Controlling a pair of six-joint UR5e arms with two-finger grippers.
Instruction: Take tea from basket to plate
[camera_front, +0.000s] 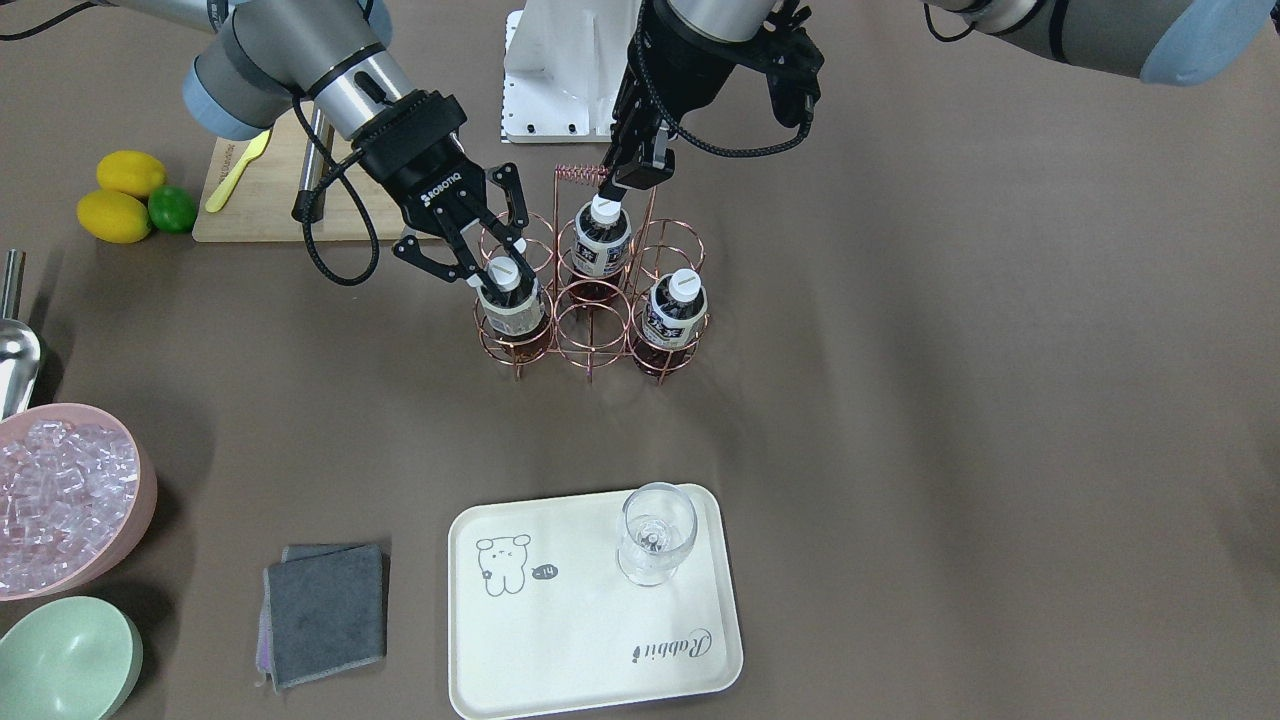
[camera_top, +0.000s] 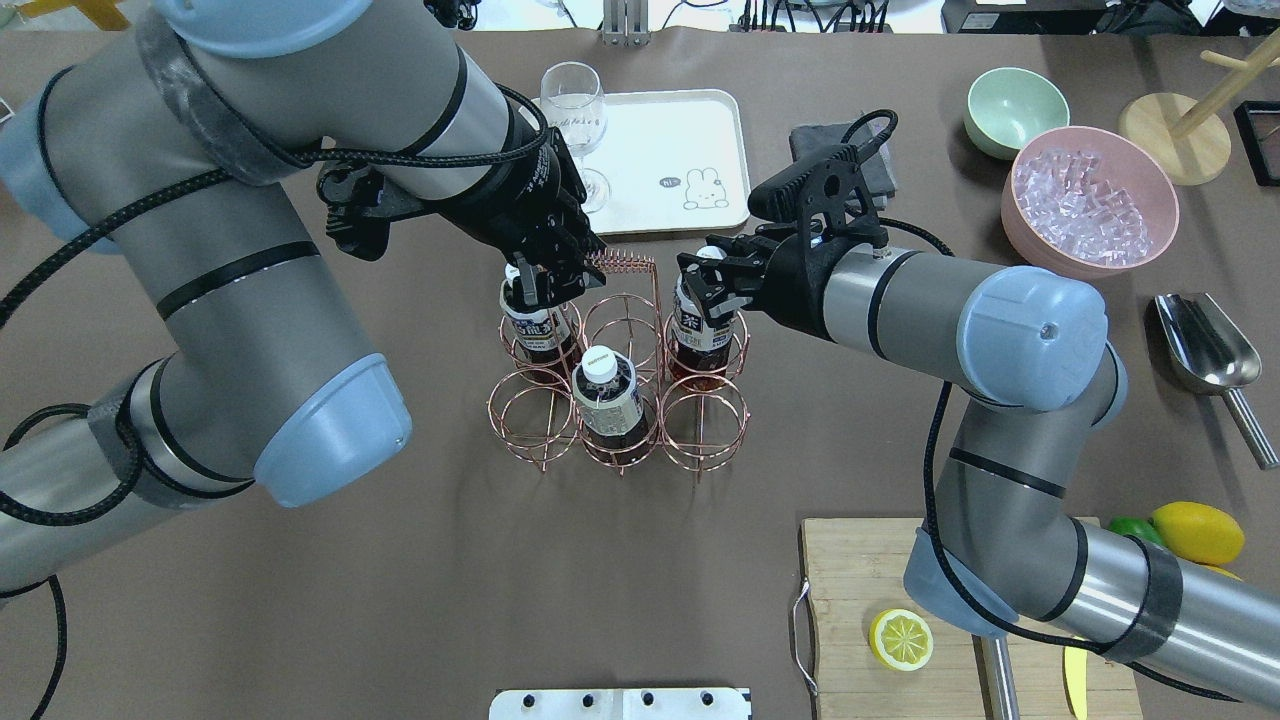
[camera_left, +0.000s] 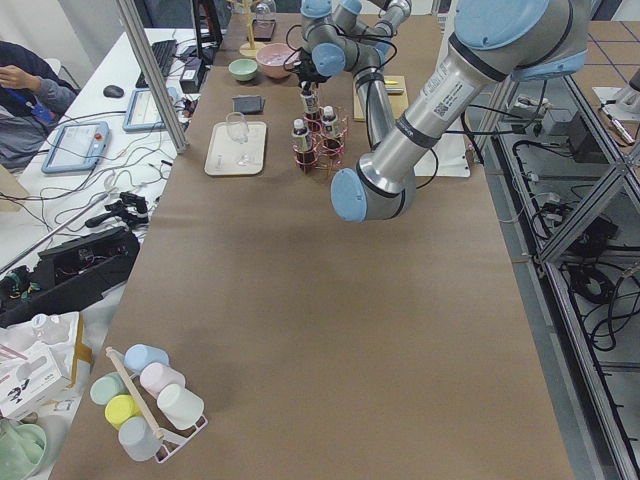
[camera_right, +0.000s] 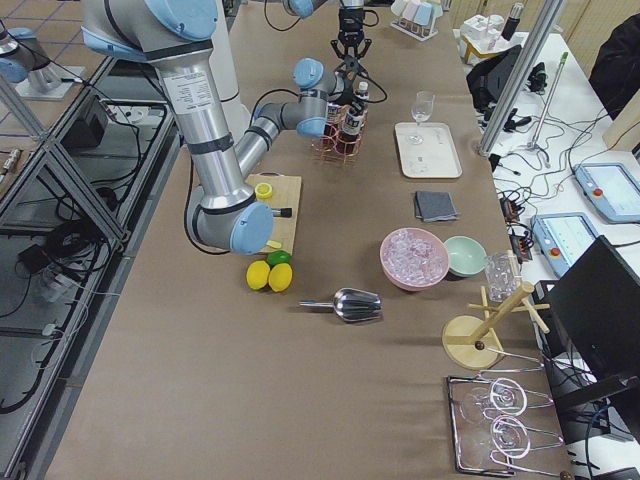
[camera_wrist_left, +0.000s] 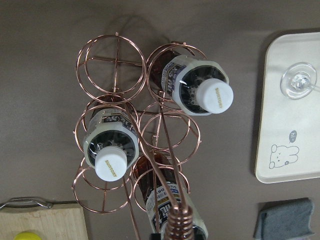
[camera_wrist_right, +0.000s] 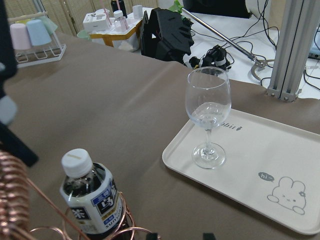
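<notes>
Rose-gold wire makes up the basket (camera_front: 592, 300), six rings in two rows under a tall handle with a coiled top (camera_front: 578, 173), standing mid-table. The tea (camera_front: 510, 308) sits upright in the corner ring on the robot's right, in the row nearer the plate. It is a small clear bottle of dark brown liquid with a white screw cap. Its label has a pale band above a dark blue one, and the white characters on it are too small to read. Two other bottles are alike, one (camera_front: 675, 310) in the other corner ring of that row and one (camera_front: 600, 245) in the middle ring of the row nearer the robot. In the left wrist view a cap (camera_wrist_left: 215, 96) reads "suntory". "ROBOTIQ" is printed in white on the black right gripper (camera_front: 503, 265), whose fingers stand partly spread on either side of the tea's cap and neck; whether they press it cannot be told. The left gripper (camera_front: 628, 182) hangs at the handle's top, just beside the coil, its spread unclear. The plate (camera_front: 590, 640), a cream tray well apart from the basket, shows a small rabbit, a bubble reading "hi~" and "Rabbit" in script, with a wine glass (camera_front: 655, 535) standing near one corner
</notes>
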